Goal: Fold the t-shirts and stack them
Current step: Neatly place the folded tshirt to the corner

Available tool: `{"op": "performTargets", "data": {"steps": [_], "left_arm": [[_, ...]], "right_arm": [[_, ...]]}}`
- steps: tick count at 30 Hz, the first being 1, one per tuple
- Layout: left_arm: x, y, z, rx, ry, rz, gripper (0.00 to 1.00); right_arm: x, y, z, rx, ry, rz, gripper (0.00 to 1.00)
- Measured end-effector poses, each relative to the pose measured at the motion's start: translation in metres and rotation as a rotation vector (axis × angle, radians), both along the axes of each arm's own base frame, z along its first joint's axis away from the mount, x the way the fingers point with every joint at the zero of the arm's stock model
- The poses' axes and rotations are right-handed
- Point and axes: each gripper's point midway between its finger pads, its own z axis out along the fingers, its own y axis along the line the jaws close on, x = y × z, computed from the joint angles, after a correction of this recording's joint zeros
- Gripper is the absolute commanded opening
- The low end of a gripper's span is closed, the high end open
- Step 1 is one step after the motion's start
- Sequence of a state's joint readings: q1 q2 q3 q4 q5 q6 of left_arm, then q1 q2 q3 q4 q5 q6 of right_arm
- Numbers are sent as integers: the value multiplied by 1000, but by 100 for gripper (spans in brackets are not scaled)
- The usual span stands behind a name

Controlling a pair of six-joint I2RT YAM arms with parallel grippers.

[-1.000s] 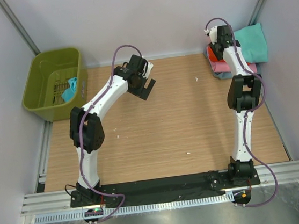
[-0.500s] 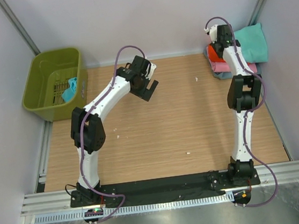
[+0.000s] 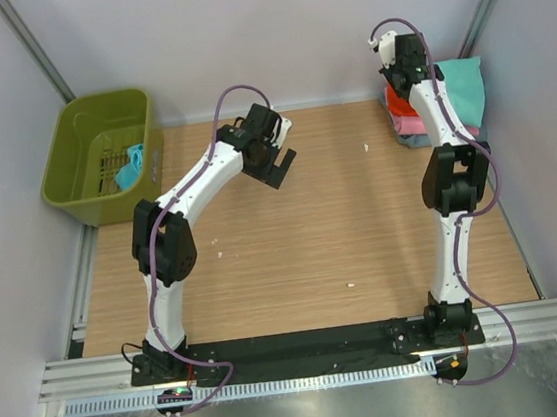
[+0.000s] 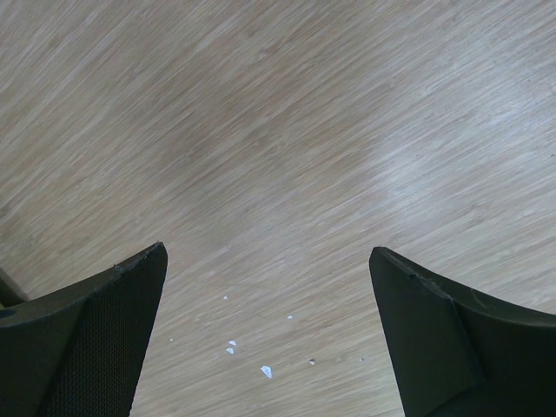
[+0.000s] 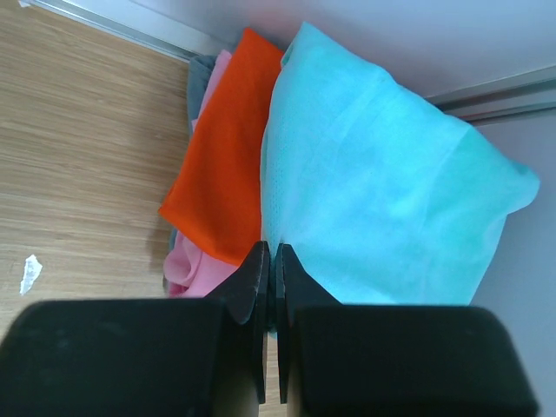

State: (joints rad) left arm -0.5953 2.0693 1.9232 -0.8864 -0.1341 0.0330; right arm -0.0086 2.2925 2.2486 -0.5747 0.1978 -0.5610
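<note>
Right gripper (image 5: 268, 261) was closed, jaws together, tips over the edge of the teal t-shirt (image 5: 373, 191); couldn't tell if touching; teal lay on the orange t-shirt (image 5: 226, 174) and pink t-shirt (image 5: 187, 265), stacked at the tabletop's (image 3: 337, 192) far right corner; left gripper (image 4: 268, 252) was spread wide, empty, above bare tabletop.

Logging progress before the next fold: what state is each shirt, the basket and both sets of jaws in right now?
Teal-turquoise cloth t-shirt: folded, top of stack.
Bright orange t-shirt: folded, beneath it.
Pink t-shirt: folded, lower.
Grey-blue t-shirt: mostly hidden.
Olive-green plastic basket: holds crumpled teal cloth.
Left gripper: jaws open.
Right gripper: jaws shut.
</note>
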Motion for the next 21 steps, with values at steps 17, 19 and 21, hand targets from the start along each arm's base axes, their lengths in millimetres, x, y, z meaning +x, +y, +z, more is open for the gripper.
{"op": "performTargets", "data": {"steps": [17,19,21], "left_arm": [[13,-5,29,-16,-69,-17,100],[21,-2,43,2,-120,-26,100],[29,3,59,24,-172,-26,100]], "right_arm": [[-10,34,1,105,9,20,94],[-13,49,22,185,-32,33,95],[-21,73,47,281,-66,81,100]]}}
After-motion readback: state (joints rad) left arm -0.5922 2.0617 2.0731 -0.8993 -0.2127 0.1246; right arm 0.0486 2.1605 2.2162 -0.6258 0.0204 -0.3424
